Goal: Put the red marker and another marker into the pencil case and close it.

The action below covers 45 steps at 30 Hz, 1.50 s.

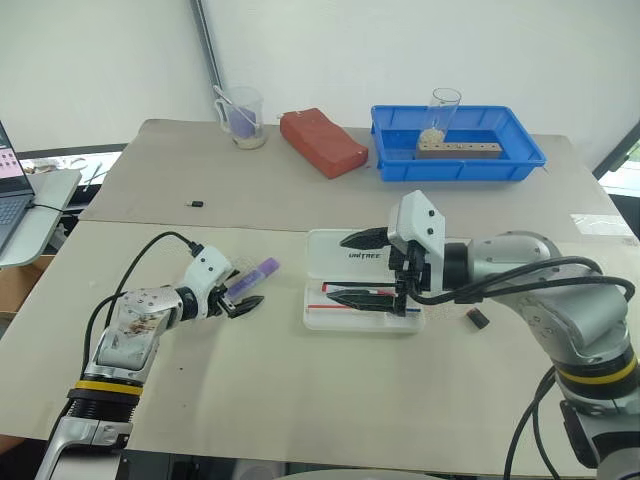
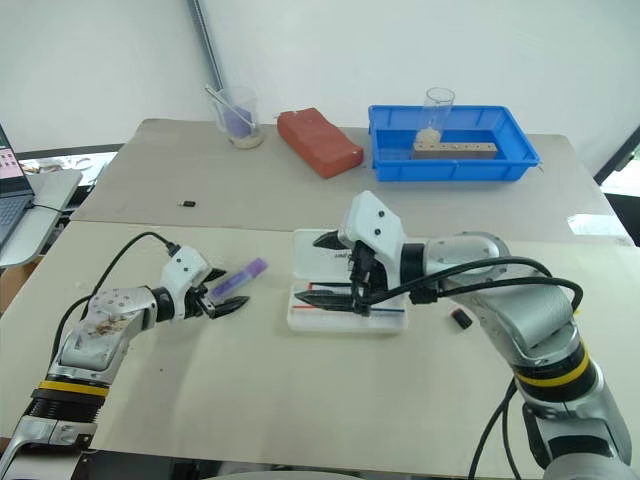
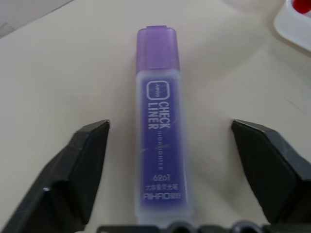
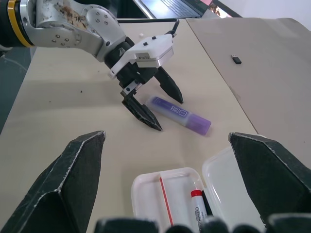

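The pencil case (image 1: pixel 330 250) lies open mid-table, its lid folded back away from me. In its tray (image 4: pixel 146 194) lies the red marker (image 4: pixel 196 196), beside a thin red pen. My right gripper (image 1: pixel 360 268) hovers over the case, open, with nothing between its fingers. Left of the case the purple highlighter (image 3: pixel 160 141) rests flat on the table. My left gripper (image 4: pixel 155 107) is low over it, open, one finger on each side of the highlighter's tail end (image 4: pixel 160 104), touching neither side.
At the back stand a blue tray (image 1: pixel 520 160) with a glass and wooden block, a red brick-like block (image 1: pixel 322 142) and a measuring cup (image 1: pixel 243 118). Small black bits lie at the left (image 1: pixel 197 204) and right of the case (image 1: pixel 477 317). A laptop (image 1: pixel 15 190) sits far left.
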Available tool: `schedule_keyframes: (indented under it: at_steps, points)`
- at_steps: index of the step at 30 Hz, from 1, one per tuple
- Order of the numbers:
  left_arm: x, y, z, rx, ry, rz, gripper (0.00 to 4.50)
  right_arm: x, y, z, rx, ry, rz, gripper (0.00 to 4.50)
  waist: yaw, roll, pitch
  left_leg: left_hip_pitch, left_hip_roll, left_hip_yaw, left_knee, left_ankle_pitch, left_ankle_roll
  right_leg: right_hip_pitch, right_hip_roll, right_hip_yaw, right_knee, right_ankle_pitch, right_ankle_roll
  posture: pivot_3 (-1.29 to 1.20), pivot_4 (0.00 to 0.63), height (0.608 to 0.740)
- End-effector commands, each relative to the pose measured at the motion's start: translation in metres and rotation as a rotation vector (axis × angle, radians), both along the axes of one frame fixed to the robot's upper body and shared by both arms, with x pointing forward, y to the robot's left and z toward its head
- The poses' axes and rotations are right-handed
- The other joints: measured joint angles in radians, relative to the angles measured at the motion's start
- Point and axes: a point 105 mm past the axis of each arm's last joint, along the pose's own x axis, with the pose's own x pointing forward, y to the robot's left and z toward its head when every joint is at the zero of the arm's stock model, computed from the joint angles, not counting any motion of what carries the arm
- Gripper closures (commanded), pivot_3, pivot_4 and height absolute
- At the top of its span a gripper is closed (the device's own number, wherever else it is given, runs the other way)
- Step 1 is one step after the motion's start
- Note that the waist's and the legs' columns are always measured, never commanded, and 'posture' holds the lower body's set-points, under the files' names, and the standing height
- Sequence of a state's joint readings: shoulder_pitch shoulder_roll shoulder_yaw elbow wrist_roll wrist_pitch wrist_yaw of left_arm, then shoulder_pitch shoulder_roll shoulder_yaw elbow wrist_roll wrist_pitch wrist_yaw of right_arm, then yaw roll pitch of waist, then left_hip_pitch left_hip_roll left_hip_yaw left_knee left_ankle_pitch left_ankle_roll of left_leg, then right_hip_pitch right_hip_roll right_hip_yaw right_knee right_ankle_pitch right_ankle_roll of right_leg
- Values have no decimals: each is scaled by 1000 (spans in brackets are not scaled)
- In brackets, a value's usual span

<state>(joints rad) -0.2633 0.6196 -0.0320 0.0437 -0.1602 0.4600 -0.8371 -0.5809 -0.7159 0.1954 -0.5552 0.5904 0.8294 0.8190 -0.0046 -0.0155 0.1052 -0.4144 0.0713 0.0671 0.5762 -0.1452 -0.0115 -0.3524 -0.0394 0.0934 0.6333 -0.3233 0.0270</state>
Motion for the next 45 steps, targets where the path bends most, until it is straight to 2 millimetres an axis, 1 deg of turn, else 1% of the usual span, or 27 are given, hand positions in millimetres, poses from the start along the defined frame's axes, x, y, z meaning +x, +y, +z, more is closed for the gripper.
schedule_keyframes:
  at_steps: [1,2,3,5,7,9,10,12,13,15,16,18,20,21,26,28,30,36,40,43,45]
  points:
    - [-1,6,0,-23,18,29,1754,0,1,10,7,-61,19,0,-1,0,0,0,0,0,0,0,0,0,0,0,1,0,0,0,150,740]
    - [-1,6,2,-28,12,25,2134,1,1,11,11,-59,18,0,-2,0,0,0,0,0,0,0,0,1,0,0,1,0,0,0,150,740]
    - [-2,6,4,-30,7,21,2661,1,0,11,14,-58,17,0,-4,0,0,0,0,0,0,0,0,0,0,1,2,0,0,0,150,740]
    - [-2,5,14,-21,-24,-2,3573,3,-2,11,14,-59,7,0,-7,0,0,0,0,0,0,0,0,0,0,0,3,0,0,0,150,740]
    - [-3,1,23,-24,-55,-40,3560,4,-4,10,10,-58,-1,0,-8,0,0,0,0,0,0,0,0,0,0,1,3,0,0,0,150,740]
    - [-11,-12,38,-28,-85,-125,3560,3,-10,4,-8,-48,-16,0,-7,-1,1,-1,0,0,-1,0,0,0,0,1,3,0,-1,0,150,740]
    - [-22,-24,45,-11,-93,-211,3560,2,-16,-2,-35,-41,-23,0,-5,-2,1,-1,0,0,-1,0,0,0,0,0,3,0,-1,0,150,740]
    - [-40,-39,53,9,-96,-337,3560,-2,-25,-11,-73,-29,-31,0,-4,-2,1,-1,0,0,-1,0,0,0,-1,0,0,0,-1,0,150,740]
    - [-49,-50,62,9,-110,-414,3560,-4,-32,-16,-93,-17,-41,0,-3,-2,1,-1,-1,0,-1,0,0,1,-2,0,-1,0,-1,0,150,740]
    - [-57,-64,74,10,-149,-501,3560,-7,-40,-22,-114,-1,-57,0,-1,-2,1,-1,-2,1,-2,0,0,1,-3,0,-1,0,-1,0,150,740]
    - [-59,-75,78,18,-174,-559,3560,-7,-47,-26,-132,9,-75,0,-1,-1,1,-1,-2,1,-2,0,0,1,-4,0,-1,0,-1,0,150,740]
    - [-62,-93,80,41,-201,-661,3560,-7,-60,-36,-182,6,-107,0,4,-1,1,-1,-2,1,-1,0,0,1,-3,0,-1,0,-1,0,150,740]
    - [-60,-109,75,65,-215,-725,3560,-6,-70,-42,-208,10,-140,0,5,-1,1,0,-3,0,-1,0,0,1,-2,0,-1,0,-1,0,150,740]
    - [-57,-114,70,94,-228,-747,3560,-6,-73,-42,-209,12,-154,0,5,-1,1,0,-3,0,-1,0,0,2,-2,0,-1,0,0,0,150,740]
    - [-50,-126,46,162,-220,-815,3560,-5,-85,-45,-206,24,-221,0,-4,-2,1,-1,-3,-2,0,0,1,2,1,3,-2,0,0,0,150,740]
    - [-45,-127,42,169,-219,-819,3560,-7,-89,-46,-202,28,-244,0,-4,-1,1,-1,-3,-3,-1,0,1,2,1,3,-1,0,0,0,150,740]
    - [-39,-127,42,167,-226,-806,3560,-8,-90,-46,-193,30,-260,0,-4,-2,2,-1,-3,-3,0,0,1,2,2,2,-1,0,0,0,150,740]
    - [-33,-130,43,151,-225,-800,3560,-14,-90,-47,-170,44,-294,0,-3,-2,2,-1,-3,-3,1,0,1,2,1,2,-1,-1,0,0,150,740]
    - [-34,-132,41,144,-221,-801,3560,-15,-91,-48,-171,44,-308,0,-3,-2,2,-1,-3,-3,1,0,1,2,1,2,-1,-1,0,0,150,740]
    - [-31,-133,38,142,-223,-776,3560,-11,-90,-46,-157,33,-318,0,-3,-2,2,-1,-3,-4,1,0,1,2,1,2,-1,-1,0,0,150,740]
    - [-33,-134,36,135,-216,-783,3560,-11,-90,-45,-155,32,-317,0,-3,-2,2,-1,-3,-4,1,0,1,2,1,2,-1,-1,1,0,150,740]
